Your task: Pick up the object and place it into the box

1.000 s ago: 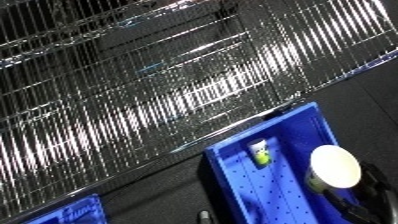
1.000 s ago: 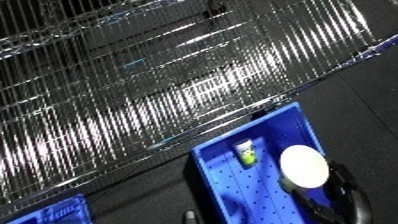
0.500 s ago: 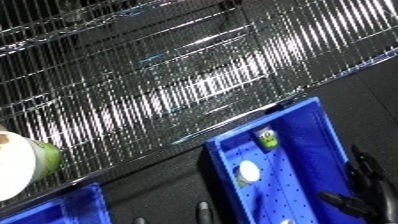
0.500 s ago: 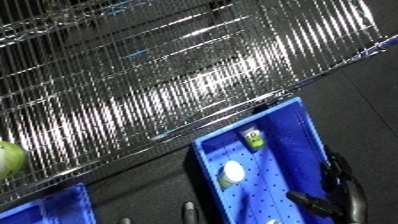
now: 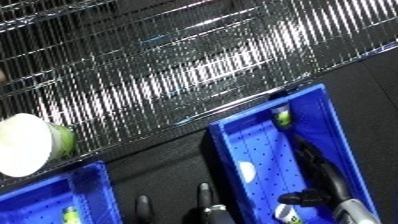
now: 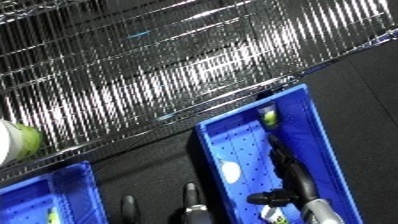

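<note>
Reaching for the white-and-green cup (image 5: 34, 145) held up in front of the wire shelf (image 5: 178, 75), the right hand (image 5: 322, 175) over the blue bin (image 5: 222, 150) shows an unreadable finger state, so approach the cup side-on.

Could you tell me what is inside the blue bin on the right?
Inside the blue bin: a white round object, a small green-white item, and the right robot hand, which covers part of the floor.
</note>
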Motion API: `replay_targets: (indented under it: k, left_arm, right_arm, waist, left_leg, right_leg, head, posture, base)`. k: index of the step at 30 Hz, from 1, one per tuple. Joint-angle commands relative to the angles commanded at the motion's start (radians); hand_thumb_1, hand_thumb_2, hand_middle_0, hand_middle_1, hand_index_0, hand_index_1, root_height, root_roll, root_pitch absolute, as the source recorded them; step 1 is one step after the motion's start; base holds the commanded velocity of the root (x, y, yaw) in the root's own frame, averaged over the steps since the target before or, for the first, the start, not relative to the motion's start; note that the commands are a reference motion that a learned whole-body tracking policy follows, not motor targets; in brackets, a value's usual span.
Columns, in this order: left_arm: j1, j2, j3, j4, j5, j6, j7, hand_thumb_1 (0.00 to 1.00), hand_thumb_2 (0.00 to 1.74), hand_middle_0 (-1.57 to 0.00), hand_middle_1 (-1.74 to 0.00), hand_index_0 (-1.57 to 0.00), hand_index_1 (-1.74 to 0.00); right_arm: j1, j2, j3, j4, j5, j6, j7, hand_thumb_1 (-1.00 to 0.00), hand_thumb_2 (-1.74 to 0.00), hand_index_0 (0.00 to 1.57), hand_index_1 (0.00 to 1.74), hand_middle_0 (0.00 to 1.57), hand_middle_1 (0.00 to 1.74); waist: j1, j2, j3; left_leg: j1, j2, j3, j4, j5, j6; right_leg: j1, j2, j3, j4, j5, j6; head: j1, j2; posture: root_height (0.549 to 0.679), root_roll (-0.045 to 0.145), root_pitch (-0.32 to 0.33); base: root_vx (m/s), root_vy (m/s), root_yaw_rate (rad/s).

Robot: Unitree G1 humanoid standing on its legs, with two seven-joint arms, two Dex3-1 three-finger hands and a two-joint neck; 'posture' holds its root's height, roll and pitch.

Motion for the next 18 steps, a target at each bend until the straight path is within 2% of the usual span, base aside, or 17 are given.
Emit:
replay_targets:
  k: [5, 11, 18]
  left_arm:
    - [-0.021, 0.010, -0.004, 0.020, 0.011, -0.006, 0.002, 0.00, 0.00, 0.00, 0.00, 0.00, 0.00]
    - [-0.046, 0.019, -0.010, 0.035, 0.017, 0.002, 0.000, 0.00, 0.00, 0.00, 0.00, 0.00, 0.00]
    - [-0.073, 0.023, -0.027, 0.051, 0.033, 0.008, -0.006, 0.00, 0.00, 0.00, 0.00, 0.00, 0.00]
  right_arm:
    - [-0.036, 0.023, 0.043, 0.020, -0.004, 0.039, 0.027, 0.00, 0.00, 0.00, 0.00, 0.00, 0.00]
    - [-0.048, 0.044, 0.067, 0.040, -0.019, 0.081, 0.029, 0.00, 0.00, 0.00, 0.00, 0.00, 0.00]
    - [-0.058, 0.069, 0.091, 0.068, -0.031, 0.118, 0.011, 0.00, 0.00, 0.00, 0.00, 0.00, 0.00]
  waist:
    - [0.024, -0.021, -0.002]
    - [0.049, -0.033, -0.016]
    - [0.078, -0.042, -0.030]
  left_leg:
    - [0.000, 0.006, -0.012, 0.001, 0.001, -0.0006]
    - [0.005, 0.013, -0.026, -0.021, 0.009, -0.0001]
    - [0.003, 0.015, -0.043, -0.032, 0.021, -0.0011]
  right_leg:
    - [0.016, -0.0003, -0.013, -0.002, -0.003, 0.0019]
    - [0.028, -0.0035, -0.028, 0.005, -0.013, 0.0068]
    - [0.037, -0.0172, -0.050, 0.010, -0.019, 0.0118]
  head:
    - [-0.084, -0.015]
    - [-0.209, -0.014]
    - [-0.312, -0.029]
  posture:
    - [0.651, 0.077, 0.021]
    - [0.651, 0.069, 0.019]
    - [0.651, 0.063, 0.017]
  base:
    - [0.006, -0.028, 0.123]
    - [0.021, 0.004, 0.140]
    - [0.016, -0.003, 0.211]
